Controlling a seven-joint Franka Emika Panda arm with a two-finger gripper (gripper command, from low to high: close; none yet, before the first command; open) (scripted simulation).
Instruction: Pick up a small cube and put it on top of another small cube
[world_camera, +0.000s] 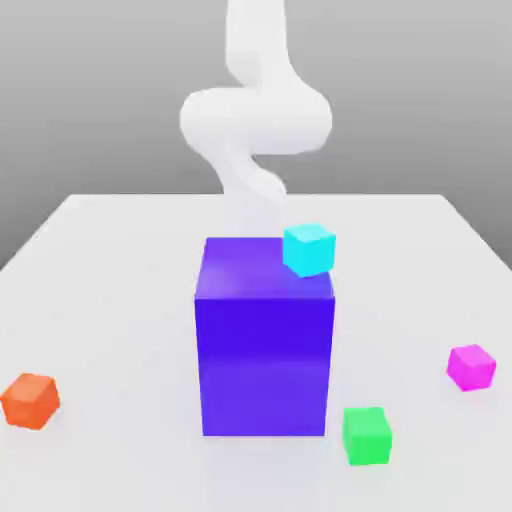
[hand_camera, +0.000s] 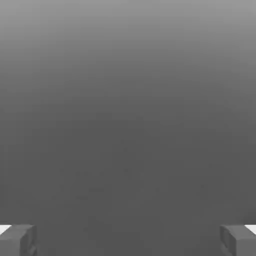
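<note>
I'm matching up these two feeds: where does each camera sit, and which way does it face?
Exterior view: off the arm, above table height, looking slightly down at the blue block, the cyan, pink cube, green and orange cubes; the arm rises behind.
Hand view: on the hand, facing plain grey; gripper fingertips spread wide.
Shared: nothing I can match.

A flat white bench (world_camera: 120, 270) is carrying a big blue-purple block (world_camera: 264, 365), which is standing near its middle. A small orange cube (world_camera: 30, 400) is sitting toward the exterior view's left edge, a small magenta cube (world_camera: 471, 366) toward the opposite edge, and a small green cube (world_camera: 366, 435) just beside the block's near corner.
</note>
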